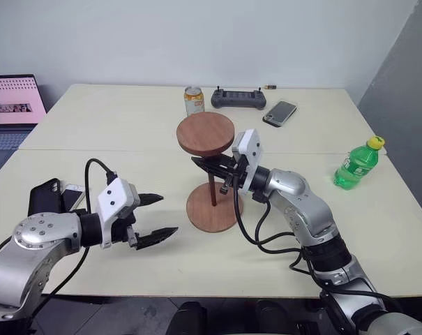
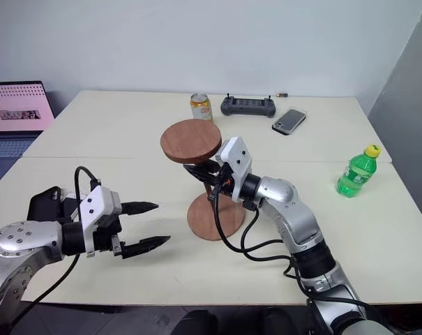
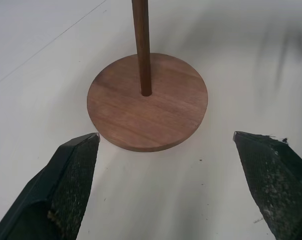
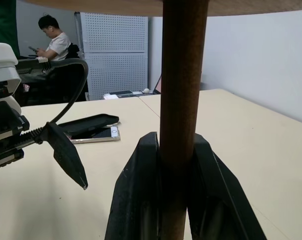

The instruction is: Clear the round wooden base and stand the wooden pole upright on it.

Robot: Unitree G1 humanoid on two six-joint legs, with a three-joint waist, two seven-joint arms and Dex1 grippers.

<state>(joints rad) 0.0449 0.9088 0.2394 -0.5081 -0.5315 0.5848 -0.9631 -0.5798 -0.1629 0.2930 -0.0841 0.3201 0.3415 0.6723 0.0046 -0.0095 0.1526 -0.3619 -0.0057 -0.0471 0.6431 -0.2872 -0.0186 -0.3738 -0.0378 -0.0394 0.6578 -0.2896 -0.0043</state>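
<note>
Now the pole (image 1: 212, 187) stands straight up on the base (image 1: 212, 207), with its bottom end right in the middle of the base. The disc (image 1: 206, 132) fixed to the pole is at the top, like a little table. The base lies flat on the table (image 1: 113, 125), near the front and about in the middle.

The right gripper (image 1: 212, 166) reaches in from the right side and is squeezed tight on the pole, just under the disc. In the right wrist view the two black fingers (image 4: 136, 195) press on the pole from both sides — no gap at all.

The left gripper (image 1: 158, 216) hangs well above the table, to the left of the base, and points at it. Its jaws are wide open and hold nothing. In the left wrist view the base sits between the two tips, a bit farther off, and they do not touch it.

Behind the left arm lie a black case (image 1: 44, 197) and a phone (image 1: 74, 196), side by side. At the back of the table are a can (image 1: 194, 100), a black controller (image 1: 238, 98) and another phone (image 1: 280, 112). A green bottle (image 1: 358, 164) stands on the right — well apart from the base. A laptop (image 1: 14, 112) sits at the far left.
</note>
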